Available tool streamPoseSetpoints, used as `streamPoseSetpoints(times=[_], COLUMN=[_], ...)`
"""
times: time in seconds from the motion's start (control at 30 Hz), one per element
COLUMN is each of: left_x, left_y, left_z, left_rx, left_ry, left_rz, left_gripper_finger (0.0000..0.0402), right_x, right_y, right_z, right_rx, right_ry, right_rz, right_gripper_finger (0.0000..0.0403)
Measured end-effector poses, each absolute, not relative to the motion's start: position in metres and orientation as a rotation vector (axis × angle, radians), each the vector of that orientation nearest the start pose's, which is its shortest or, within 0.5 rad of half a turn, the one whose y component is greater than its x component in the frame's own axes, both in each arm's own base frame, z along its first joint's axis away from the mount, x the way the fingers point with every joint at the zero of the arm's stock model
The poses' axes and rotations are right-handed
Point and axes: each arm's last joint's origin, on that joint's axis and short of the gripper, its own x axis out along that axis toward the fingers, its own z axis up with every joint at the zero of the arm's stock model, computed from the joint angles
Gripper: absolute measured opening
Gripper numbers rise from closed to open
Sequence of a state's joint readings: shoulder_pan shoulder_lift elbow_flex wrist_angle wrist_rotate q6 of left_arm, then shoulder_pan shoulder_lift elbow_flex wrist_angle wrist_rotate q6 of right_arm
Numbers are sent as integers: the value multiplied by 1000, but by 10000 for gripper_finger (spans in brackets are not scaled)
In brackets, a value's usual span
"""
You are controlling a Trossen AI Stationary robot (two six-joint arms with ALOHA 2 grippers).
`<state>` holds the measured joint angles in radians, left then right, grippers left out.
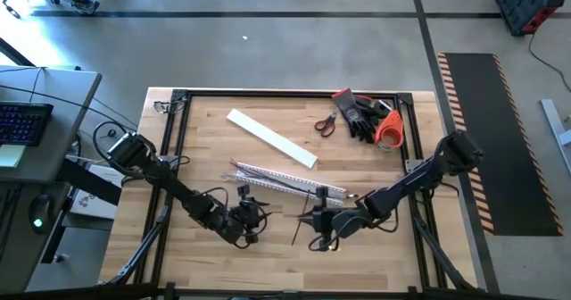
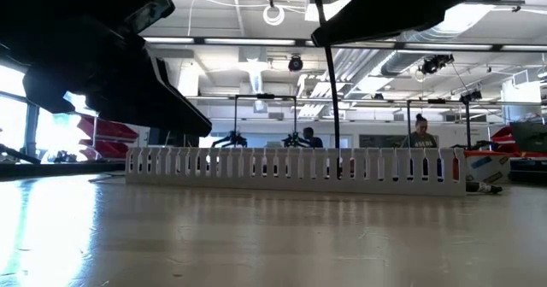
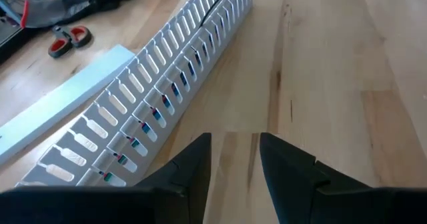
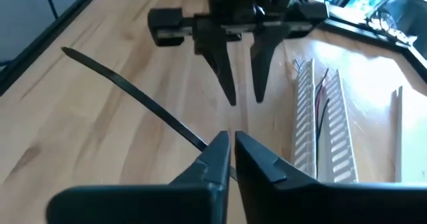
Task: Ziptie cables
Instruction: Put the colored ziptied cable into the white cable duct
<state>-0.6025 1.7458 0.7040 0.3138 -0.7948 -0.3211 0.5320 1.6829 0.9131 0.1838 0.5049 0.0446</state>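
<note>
The cables (image 4: 323,99) lie inside the slotted white channel (image 1: 285,182) at the middle of the bench (image 1: 214,148) — thin dark and reddish strands running along its trough, with coloured bits showing through the slots in the left wrist view. Just in front of the channel, well back from the bench's front edge, the right pincer (image 4: 231,147) has its fingers drawn together on a black zip tie (image 4: 133,96), whose long free strip slants away over the wood. Facing it from close by, the left pincer (image 3: 233,159) hovers over bare wood with its fingers partly apart and nothing between them.

Behind the channel lies a flat white cover strip (image 1: 271,138), set at an angle. Farther back — toward the right rear corner — sit red-handled scissors (image 1: 326,124), black gloves (image 1: 359,114) and an orange tape roll (image 1: 389,130).
</note>
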Motion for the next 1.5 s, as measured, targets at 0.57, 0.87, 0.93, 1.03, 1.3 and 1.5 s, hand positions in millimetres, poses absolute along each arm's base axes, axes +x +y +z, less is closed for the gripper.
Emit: streamPoseSetpoints(times=[0.57, 0.87, 0.93, 1.03, 1.3, 1.5], left_x=[266, 267, 267, 267, 267, 272], left_y=[-158, -159, -159, -159, -141, -90], left_z=[126, 127, 127, 127, 146, 159], left_rx=[139, 139, 139, 135, 134, 25], left_ry=[492, 480, 480, 480, 457, 637], left_rz=[264, 261, 261, 262, 377, 372], left_gripper_finger=[113, 113, 113, 113, 113, 98], right_x=[293, 291, 290, 284, 249, 238], right_y=[169, 169, 169, 170, 157, 120], right_z=[177, 174, 172, 171, 198, 216], right_rx=[-145, -102, -125, -157, -242, -236], right_ry=[631, 690, 706, 741, 778, 791], right_rz=[51, 103, 104, 94, -157, -374], right_gripper_finger=[0, 0, 0, 0, 0, 8])
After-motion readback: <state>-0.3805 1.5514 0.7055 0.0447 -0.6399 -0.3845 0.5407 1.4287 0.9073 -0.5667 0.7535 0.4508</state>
